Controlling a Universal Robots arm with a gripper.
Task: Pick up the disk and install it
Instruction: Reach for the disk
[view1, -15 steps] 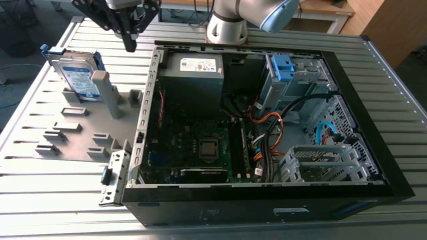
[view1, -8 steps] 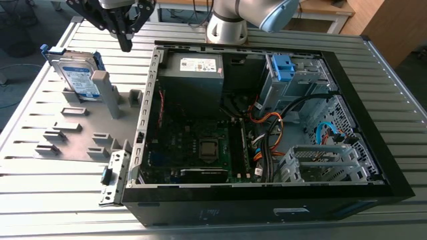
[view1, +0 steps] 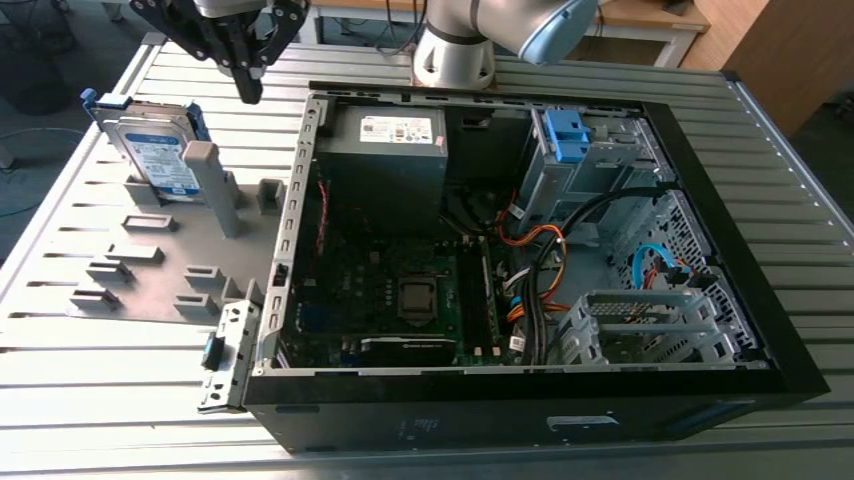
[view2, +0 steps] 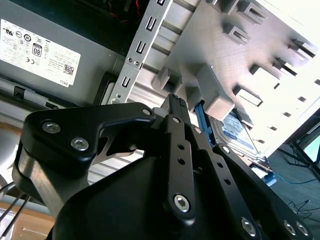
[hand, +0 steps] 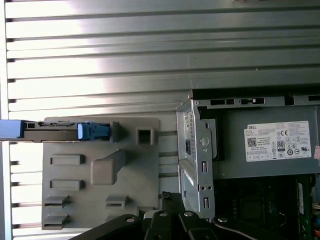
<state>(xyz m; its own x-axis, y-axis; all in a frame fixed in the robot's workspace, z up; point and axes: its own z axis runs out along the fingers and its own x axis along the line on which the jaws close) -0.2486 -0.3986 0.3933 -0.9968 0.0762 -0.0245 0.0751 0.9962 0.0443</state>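
Note:
The disk (view1: 150, 150) is a silver drive with a white-and-blue label and blue side rails. It stands on edge, leaning in a slot at the back of the grey fixture plate (view1: 140, 285), at the exterior view's left. In the first wrist view the disk (hand: 55, 131) appears edge-on; in the second wrist view the disk (view2: 237, 129) shows behind a grey post. My gripper (view1: 250, 92) hangs above the table between the disk and the computer case, fingers pointing down and shut with nothing in them. The gripper (view2: 176, 100) does not touch the disk.
An open black computer case (view1: 747, 250) lies on the slatted metal table (view1: 801, 180). Inside are a grey power-supply box (view1: 387, 150), a blue bracket (view1: 566, 135) at a drive bay, cables and a metal cage (view1: 641, 325). The arm's base (view1: 454, 55) stands behind the case.

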